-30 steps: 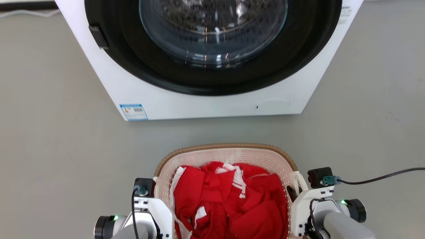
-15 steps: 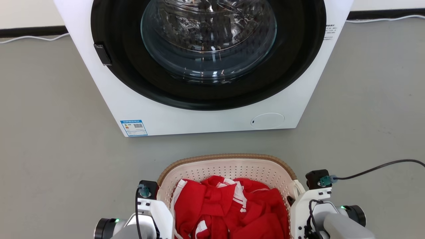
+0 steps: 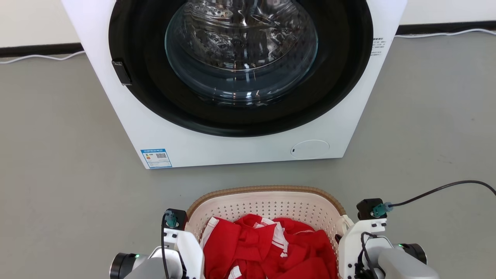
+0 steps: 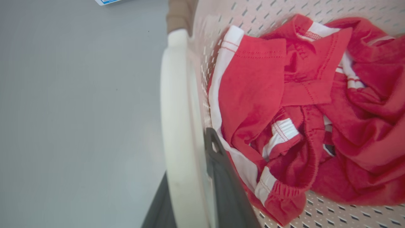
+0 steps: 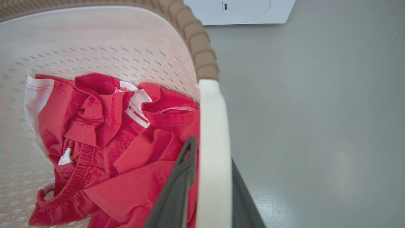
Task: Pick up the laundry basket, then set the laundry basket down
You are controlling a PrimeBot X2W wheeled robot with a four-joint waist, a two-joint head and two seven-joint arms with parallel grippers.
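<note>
Left gripper (image 4: 186, 155): clamped around the left white handle (image 4: 172, 95), one finger each side.
Right gripper (image 5: 213, 158): grasping the right white handle (image 5: 212, 120).
Laundry basket (image 3: 267, 189): between both grippers, facing the washing machine (image 3: 232, 155), red garments (image 3: 271, 248) inside.

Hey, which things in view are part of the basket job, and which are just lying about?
Job: laundry basket; left end effector and right end effector, each closed on one of its white handles.
Just there: washing machine; red garments in the basket; white cable by the wall.
</note>
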